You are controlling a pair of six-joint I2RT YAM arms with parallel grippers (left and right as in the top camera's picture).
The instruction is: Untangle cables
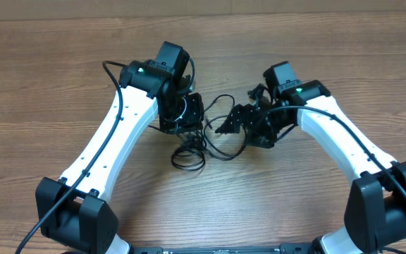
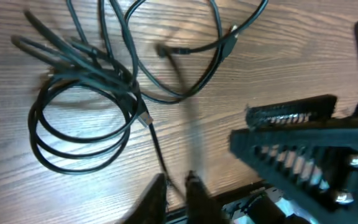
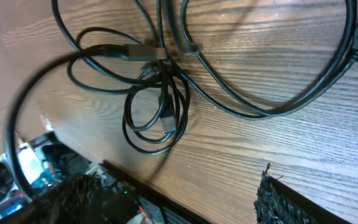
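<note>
Wooden table [image 1: 48,42] with loosely tangled black cables [image 1: 189,152]

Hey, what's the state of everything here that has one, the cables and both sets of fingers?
cables: tangled, several strands crossing over a coiled loop, not separated yet.
left gripper: fingers close together, apparently shut on one strand of the cables.
right gripper: fingers wide apart, open, holding nothing.
</note>
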